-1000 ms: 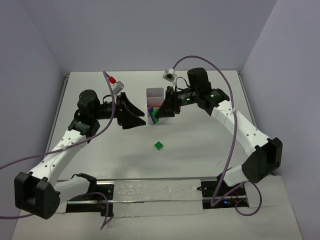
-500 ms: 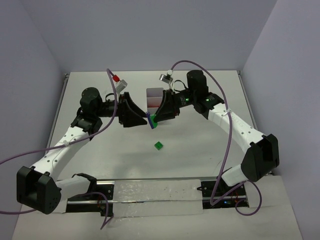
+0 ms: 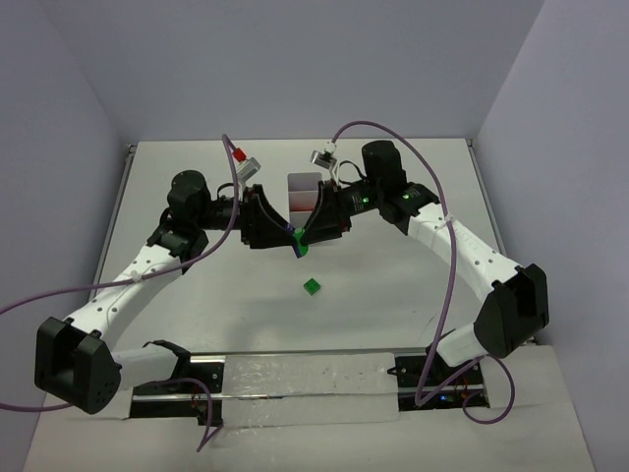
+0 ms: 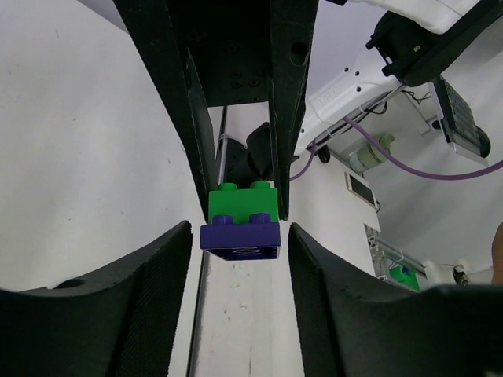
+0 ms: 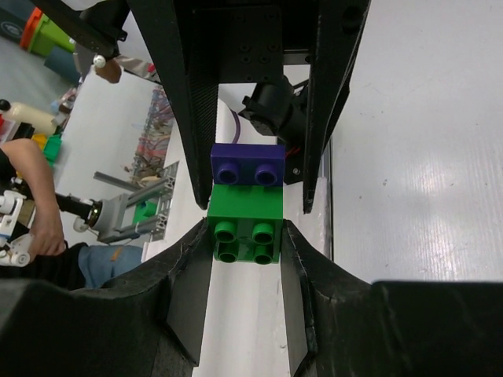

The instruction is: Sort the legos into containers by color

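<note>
My right gripper [image 5: 245,236] pinches a green brick [image 5: 245,210] with a blue brick [image 5: 247,165] stuck to it. My left gripper [image 4: 240,232] straddles the blue brick, slightly spread, with narrow gaps on either side. We meet in the air, just beside the tray [image 3: 303,182]. A second green brick [image 3: 312,286] lies on the worktop [image 3: 393,280].

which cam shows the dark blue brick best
Left wrist: the dark blue brick sits close and central. Right wrist shows it beyond the green brick; top external gives only a speck.
</note>
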Available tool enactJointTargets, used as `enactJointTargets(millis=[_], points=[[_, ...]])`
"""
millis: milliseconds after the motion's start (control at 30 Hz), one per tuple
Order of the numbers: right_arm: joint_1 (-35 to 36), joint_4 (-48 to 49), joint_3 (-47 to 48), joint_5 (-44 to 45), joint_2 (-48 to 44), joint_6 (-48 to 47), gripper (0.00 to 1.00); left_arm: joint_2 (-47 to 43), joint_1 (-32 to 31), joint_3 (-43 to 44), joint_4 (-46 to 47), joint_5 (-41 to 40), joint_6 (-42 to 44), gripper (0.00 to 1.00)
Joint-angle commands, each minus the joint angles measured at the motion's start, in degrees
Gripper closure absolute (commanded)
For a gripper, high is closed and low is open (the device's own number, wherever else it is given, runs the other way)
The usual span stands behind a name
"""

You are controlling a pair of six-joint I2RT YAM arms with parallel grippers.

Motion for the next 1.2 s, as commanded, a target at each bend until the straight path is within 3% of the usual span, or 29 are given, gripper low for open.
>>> enactJointTargets(millis=[0,133,333,400,733,833,1067,1100,1167], points=[[0.3,0.09,2.09,-0.1,-1.17,-1.16,1.0,0.15,-0.49,2.29,2.08,0.64,-0.24,0.49],[0.1,0.1,1.75,-0.34,-1.34,-1.31,1.0,0.04,-0.56,1.98,1.81,1.02,-0.15,0.61],[-1.5,1.14,0.91,-1.3,-1.82,-0.4,1.0,-0.06,-0.49,2.05,-1.26,2.33,1.7,0.89],[-2.91,1.37,0.88,-2.22,-2.26,-0.09,1.0,-0.25,-0.38,2.27,-6.43,2.52,4.92,1.0],[-9.14,-3.0,1.19,-1.55,-4.61,-3.66,1.0,-1.17,6.16,0.54,-17.46,1.86,16.29,1.0],[-9.07,-8.86,3.09,5.79,-3.76,-9.09,1.0,-0.2,8.33,2.11,-21.32,-1.3,20.25,1.0],[-4.23,-2.47,2.1,46.64,-1.57,-6.6,1.0,-1.51,11.3,2.29,-19.19,-19.48,18.44,1.0],[-3.21,-2.38,1.91,46.99,-0.94,-6.66,1.0,-1.42,11.46,2.32,-19.18,-21.39,18.42,1.0],[0.53,0.19,1.14,59.13,0.45,-8.68,1.0,-0.9,11.47,3.36,-20.22,-26.48,18.26,1.0]])
